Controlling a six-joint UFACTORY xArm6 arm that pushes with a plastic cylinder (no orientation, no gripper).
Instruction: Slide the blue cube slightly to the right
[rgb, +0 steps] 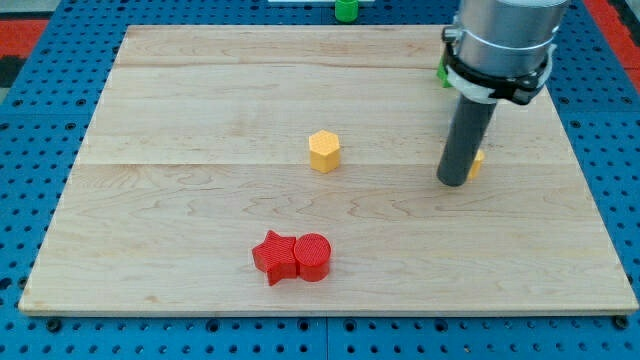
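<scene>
No blue cube shows anywhere in the camera view. My tip (453, 181) rests on the wooden board (200, 120) at the view's right. A yellow block (476, 163) peeks out just right of the rod, mostly hidden behind it. A green block (442, 73) shows as a sliver at the rod's upper left, largely hidden by the arm. A yellow hexagonal block (324, 151) sits near the middle, well to the left of my tip.
A red star-shaped block (272, 257) and a red cylinder (312, 257) touch each other near the view's bottom centre. A green block (346, 10) stands off the board at the view's top. Blue pegboard (40, 150) surrounds the board.
</scene>
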